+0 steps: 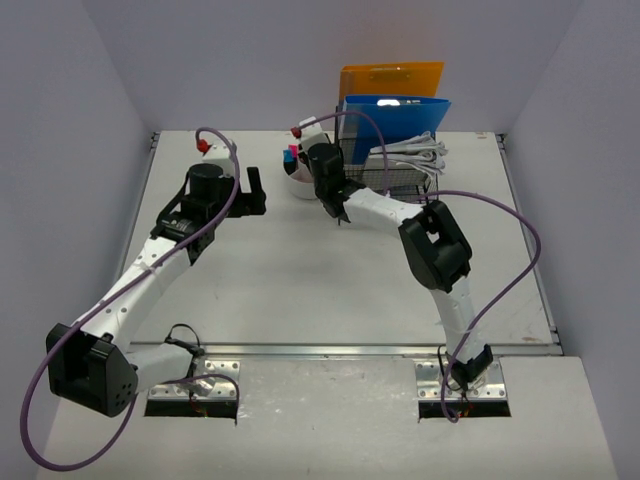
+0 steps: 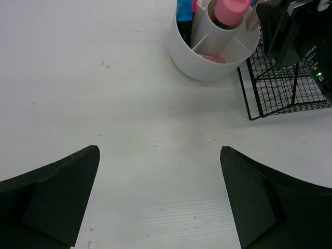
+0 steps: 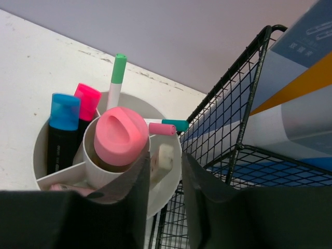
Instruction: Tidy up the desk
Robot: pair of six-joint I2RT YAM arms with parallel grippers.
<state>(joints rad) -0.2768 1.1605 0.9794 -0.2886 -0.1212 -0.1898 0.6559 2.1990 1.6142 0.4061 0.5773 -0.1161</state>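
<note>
The desk (image 1: pixel 330 280) is a white tabletop. A white round organiser (image 1: pixel 298 187) stands at the back centre; it also shows in the left wrist view (image 2: pixel 215 57) and in the right wrist view (image 3: pixel 171 187). It holds a pink-capped bottle (image 3: pixel 120 136), a blue highlighter (image 3: pixel 63 116), a pink highlighter (image 3: pixel 87 98), a green-capped marker (image 3: pixel 118 67) and a pale eraser (image 3: pixel 163 155). My right gripper (image 3: pixel 166 158) hovers over the organiser's right rim, its jaws a little apart and holding nothing. My left gripper (image 2: pixel 160 150) is wide open and empty over bare desk, left of the organiser.
A black wire basket (image 1: pixel 400 170) stands right of the organiser, with a blue folder (image 1: pixel 395 115), an orange folder (image 1: pixel 390 78) and white cables (image 1: pixel 415 150). A silver rail (image 1: pixel 340 350) runs along the near edge. Lavender walls enclose the desk.
</note>
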